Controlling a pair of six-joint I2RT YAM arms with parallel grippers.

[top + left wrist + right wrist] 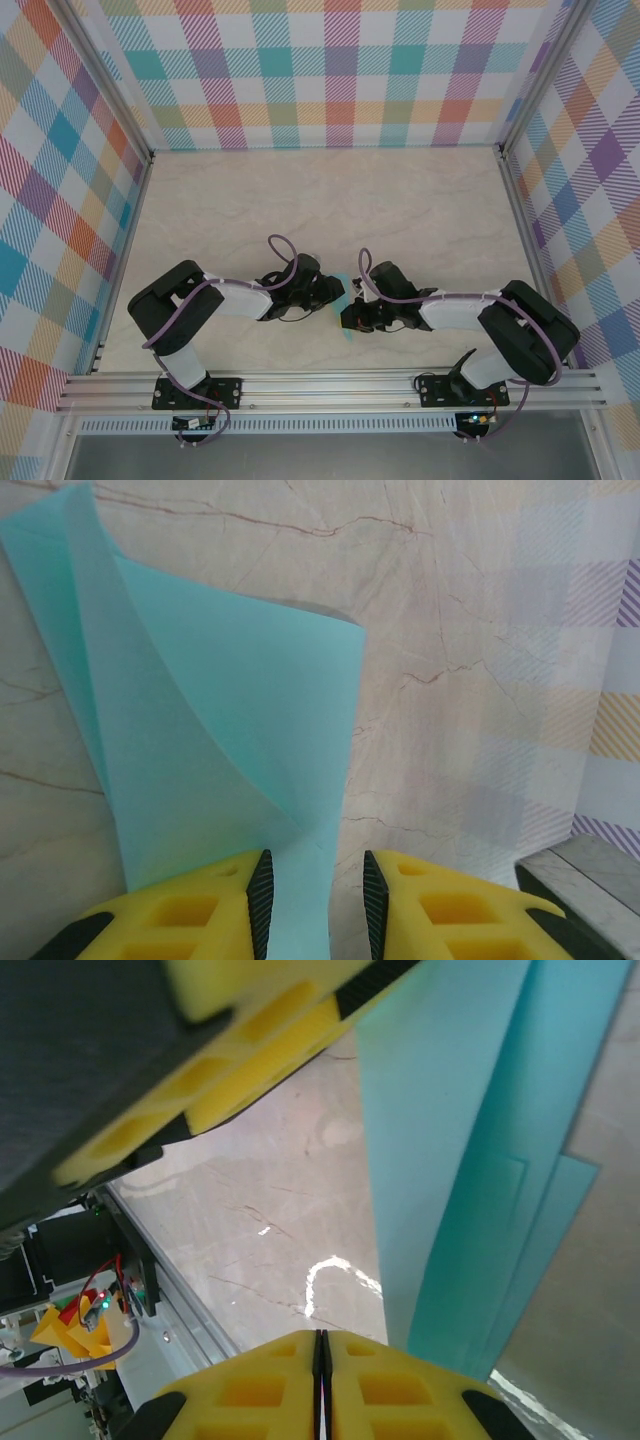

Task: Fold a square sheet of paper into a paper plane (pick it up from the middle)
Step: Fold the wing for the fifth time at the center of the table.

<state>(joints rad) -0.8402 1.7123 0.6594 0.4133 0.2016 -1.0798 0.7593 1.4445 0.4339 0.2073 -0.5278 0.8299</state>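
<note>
"What's the left hand (316,885) doing?"

"Its yellow fingers (200,915) are spread. The thin light-teal sheet of paper (220,730) runs down into the gap between them, curled over itself above the pale marbled tabletop (480,630)."

"And the right hand (320,1348)?"

"Fingers pressed tight together, with the sheet just beside them. From above, both hands meet at the sheet, toward the tabletop's near edge."

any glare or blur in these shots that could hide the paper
Right wrist: a bright arc of glare on the table beside the paper, and the yellow finger up top is blurred. Left wrist: paper sharp, thin shadow past its curled edge. Top external: even light, no glare.
</note>
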